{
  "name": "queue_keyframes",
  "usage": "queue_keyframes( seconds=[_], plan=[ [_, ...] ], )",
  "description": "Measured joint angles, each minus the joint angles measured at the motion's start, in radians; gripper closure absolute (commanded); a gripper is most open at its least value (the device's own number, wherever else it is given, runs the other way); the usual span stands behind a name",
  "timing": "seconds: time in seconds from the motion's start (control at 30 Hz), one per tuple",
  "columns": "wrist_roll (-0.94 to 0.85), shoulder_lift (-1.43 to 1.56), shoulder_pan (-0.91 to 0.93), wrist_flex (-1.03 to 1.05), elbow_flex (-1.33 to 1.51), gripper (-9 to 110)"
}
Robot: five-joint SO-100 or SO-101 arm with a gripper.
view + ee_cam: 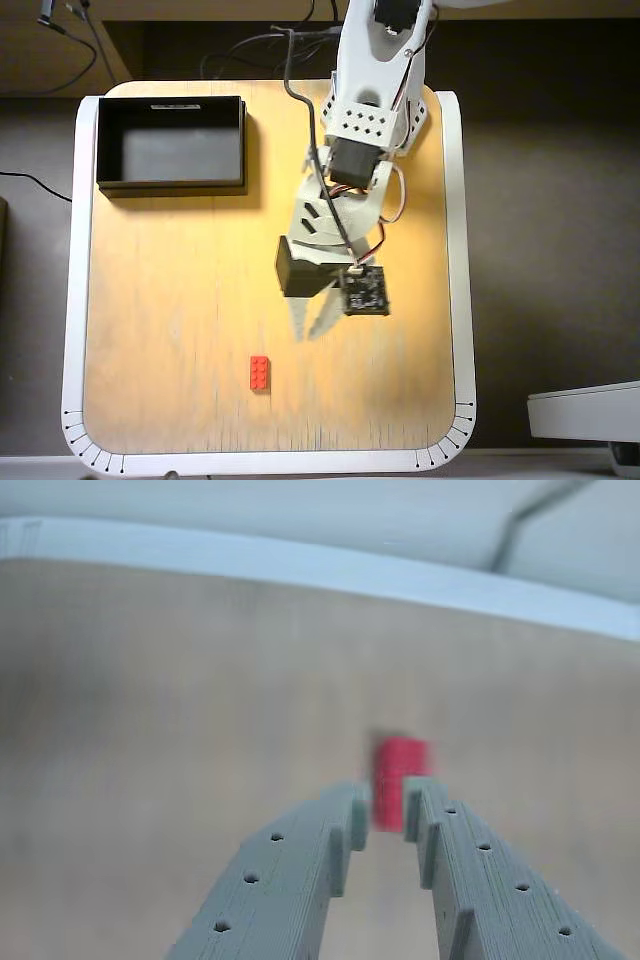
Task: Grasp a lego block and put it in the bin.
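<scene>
The red lego block lies flat on the wooden table near the front edge in the overhead view. In the wrist view the block shows blurred just beyond my fingertips, in line with the gap. My gripper hovers above the table, up and to the right of the block, apart from it. In the wrist view the gripper is open with a narrow gap and holds nothing. The black bin stands at the table's top left corner, far from the gripper, with nothing in it.
The table is light wood with a white rim; the rim also shows across the top of the wrist view. Cables trail from the arm at the top. A white object sits off the table at the bottom right.
</scene>
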Motion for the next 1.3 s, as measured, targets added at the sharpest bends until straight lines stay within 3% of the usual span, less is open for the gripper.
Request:
queue_keyframes(
  seconds=[0.33,1.3],
  plan=[
    [0.086,-0.249,0.170,0.000,-0.123,89],
    [0.011,-0.681,0.172,0.000,-0.385,79]
  ],
)
